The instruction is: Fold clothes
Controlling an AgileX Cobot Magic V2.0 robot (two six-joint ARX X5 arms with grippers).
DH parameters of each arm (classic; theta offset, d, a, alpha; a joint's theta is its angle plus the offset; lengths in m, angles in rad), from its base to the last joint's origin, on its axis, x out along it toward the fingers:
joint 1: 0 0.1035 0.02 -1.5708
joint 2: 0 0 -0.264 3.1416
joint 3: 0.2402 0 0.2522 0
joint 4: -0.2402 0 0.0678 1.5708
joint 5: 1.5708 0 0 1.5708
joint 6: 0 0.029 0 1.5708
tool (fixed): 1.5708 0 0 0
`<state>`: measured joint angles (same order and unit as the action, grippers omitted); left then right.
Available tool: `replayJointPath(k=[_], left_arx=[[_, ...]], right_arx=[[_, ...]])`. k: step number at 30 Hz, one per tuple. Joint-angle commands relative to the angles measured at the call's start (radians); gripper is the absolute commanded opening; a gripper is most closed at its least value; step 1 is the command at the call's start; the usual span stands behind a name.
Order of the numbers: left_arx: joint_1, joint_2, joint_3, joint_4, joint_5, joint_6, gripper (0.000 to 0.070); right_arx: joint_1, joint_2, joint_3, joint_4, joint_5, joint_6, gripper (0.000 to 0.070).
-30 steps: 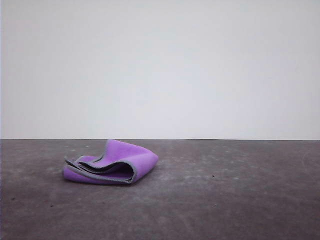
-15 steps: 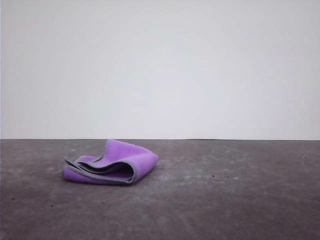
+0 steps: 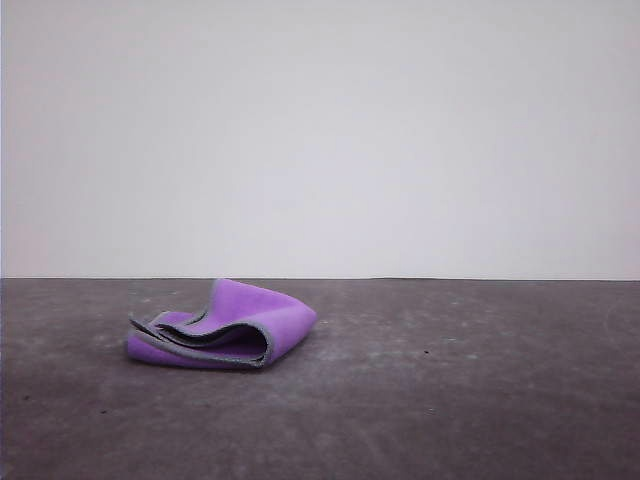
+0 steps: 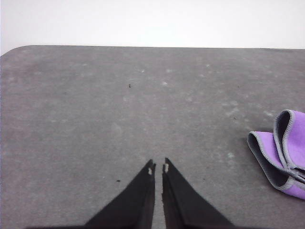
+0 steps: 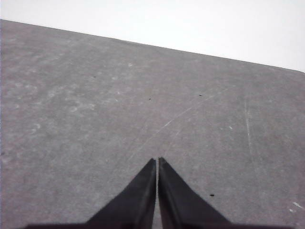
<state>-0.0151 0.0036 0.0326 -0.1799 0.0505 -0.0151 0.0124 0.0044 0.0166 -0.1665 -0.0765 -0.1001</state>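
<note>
The purple cloth (image 3: pixel 222 325) sat crumpled left of the table (image 3: pixel 450 400) middle. Left gripper (image 4: pixel 158 167) looked pressed together, maybe a hair apart; right gripper (image 5: pixel 157 162) closed, empty.

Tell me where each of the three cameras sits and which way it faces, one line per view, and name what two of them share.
Front view: low, facing forward over the grey table to a white wall; purple cloth left of centre.
Left wrist view: on the left arm, looking down past the left gripper, nearly closed, empty.
Right wrist view: on the right arm, past the closed right gripper onto table.
Shared: front and left wrist views both show the cloth.
</note>
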Motion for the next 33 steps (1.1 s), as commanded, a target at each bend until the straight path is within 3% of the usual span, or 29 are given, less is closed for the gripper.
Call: replayJointPath(k=[1,33], left_arx=[[0.002,-0.001,-0.02,-0.006,-0.002,0.007,0.0016],[0.002,-0.001,-0.02,-0.006,-0.002,0.007,0.0016]], right_arx=[[-0.001,-0.001,-0.005,0.013,-0.001,0.01,0.0],[-0.001,-0.001,-0.005,0.013,-0.001,0.01,0.0]])
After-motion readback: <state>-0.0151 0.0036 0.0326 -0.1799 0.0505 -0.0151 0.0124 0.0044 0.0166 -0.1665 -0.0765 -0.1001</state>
